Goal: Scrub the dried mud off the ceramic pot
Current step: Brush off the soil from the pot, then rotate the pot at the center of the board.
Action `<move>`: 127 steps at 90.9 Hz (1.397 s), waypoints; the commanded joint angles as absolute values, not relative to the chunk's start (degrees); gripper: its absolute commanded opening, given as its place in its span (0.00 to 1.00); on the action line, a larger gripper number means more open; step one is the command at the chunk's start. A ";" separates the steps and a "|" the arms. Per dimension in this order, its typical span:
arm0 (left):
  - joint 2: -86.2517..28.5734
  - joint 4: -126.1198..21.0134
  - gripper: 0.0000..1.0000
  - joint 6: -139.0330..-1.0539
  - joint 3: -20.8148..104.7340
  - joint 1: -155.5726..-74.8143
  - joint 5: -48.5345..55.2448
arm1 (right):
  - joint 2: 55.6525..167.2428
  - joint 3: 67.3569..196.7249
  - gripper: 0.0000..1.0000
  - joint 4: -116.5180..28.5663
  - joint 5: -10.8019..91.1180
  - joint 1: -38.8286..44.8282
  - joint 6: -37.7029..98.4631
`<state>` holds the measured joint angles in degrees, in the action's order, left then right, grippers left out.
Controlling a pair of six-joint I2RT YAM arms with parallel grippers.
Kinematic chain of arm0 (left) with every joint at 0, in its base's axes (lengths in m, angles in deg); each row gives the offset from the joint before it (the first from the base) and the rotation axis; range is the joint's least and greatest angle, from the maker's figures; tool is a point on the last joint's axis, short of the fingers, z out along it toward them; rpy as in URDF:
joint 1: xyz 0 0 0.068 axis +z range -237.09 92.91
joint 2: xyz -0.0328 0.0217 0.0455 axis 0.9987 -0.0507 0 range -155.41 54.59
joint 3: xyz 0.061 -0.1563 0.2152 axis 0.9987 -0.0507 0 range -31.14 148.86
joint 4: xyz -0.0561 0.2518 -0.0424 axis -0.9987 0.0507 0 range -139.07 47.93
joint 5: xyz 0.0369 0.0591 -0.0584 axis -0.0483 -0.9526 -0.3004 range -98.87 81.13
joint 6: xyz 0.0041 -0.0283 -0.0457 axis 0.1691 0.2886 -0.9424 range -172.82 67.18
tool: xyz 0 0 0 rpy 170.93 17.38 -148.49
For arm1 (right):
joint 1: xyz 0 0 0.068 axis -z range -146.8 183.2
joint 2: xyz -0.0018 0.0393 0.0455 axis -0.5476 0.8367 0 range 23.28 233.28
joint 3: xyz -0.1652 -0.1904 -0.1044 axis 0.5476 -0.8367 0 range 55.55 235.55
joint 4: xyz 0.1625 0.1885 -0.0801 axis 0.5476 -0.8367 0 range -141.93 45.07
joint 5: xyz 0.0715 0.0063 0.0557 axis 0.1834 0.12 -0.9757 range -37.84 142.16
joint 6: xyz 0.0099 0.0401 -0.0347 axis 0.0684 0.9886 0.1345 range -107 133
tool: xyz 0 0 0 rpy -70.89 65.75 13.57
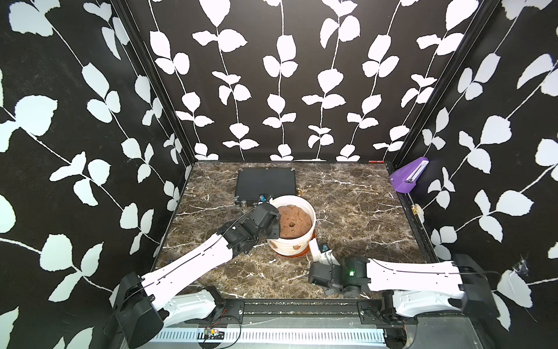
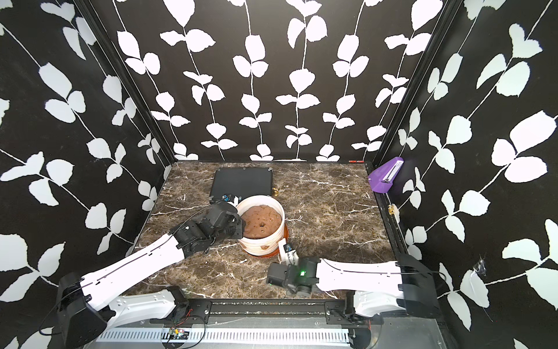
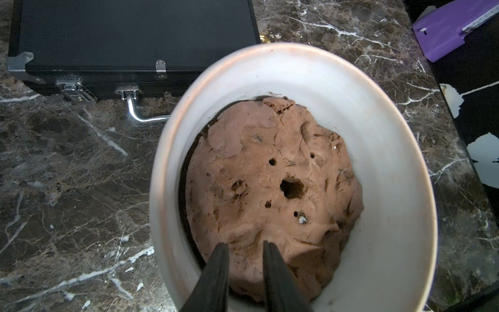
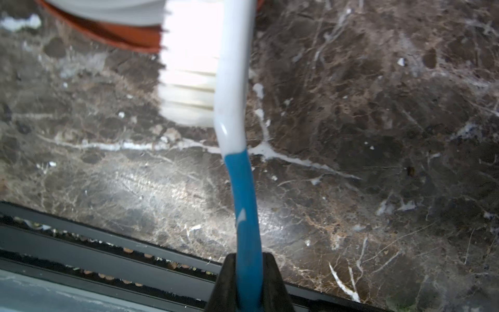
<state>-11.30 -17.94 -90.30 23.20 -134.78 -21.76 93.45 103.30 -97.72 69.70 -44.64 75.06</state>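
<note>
The pot (image 1: 283, 250) is standing on its saucer (image 4: 121, 35) near the middle of the table (image 1: 377, 211), filled with a brown lump (image 3: 256, 216). The right gripper (image 4: 249, 270) is pinching the blue handle of a brush (image 4: 241, 173) between its fingers and holding the head low at the pot's near side, bristles (image 4: 189, 81) facing the wall. They are seeming to touch the bottom of the wall and the saucer, though blur is making that hard to settle. The left gripper (image 3: 245, 251) is hanging over the rim, its fingers spread a little with nothing between them, tips just above the lump; whether they are bracing the pot I cannot tell. Mud (image 1: 297, 246) is showing as reddish-brown blotches on the near wall in both top views, beside the brush head rather than under it. So the job is looking unfinished: the brush is in hand and at the pot, with blotches left to clear. The far wall is lying hidden.
</note>
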 commanded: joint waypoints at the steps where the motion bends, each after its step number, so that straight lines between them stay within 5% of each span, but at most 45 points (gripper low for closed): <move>1: -12.29 -12.10 0.30 -88.31 24.01 -132.82 -22.45 | 90.25 101.85 0.00 -98.41 72.48 -43.47 76.71; 26: -17.81 -11.89 0.49 -80.24 30.75 -128.68 -25.43 | 89.85 102.09 0.00 -102.66 73.73 -43.38 77.64; 61: -28.89 -12.32 0.58 -72.84 35.02 -127.61 -21.78 | 86.71 100.21 0.00 -100.41 73.56 -37.30 76.67; 114: -19.16 -6.97 0.46 -78.41 34.48 -127.61 -25.16 | 88.80 101.80 0.00 -95.79 71.49 -33.57 73.51; 127: -17.23 -8.27 0.35 -81.29 31.84 -127.61 -26.24 | 88.05 101.41 0.00 -95.32 71.33 -33.51 73.55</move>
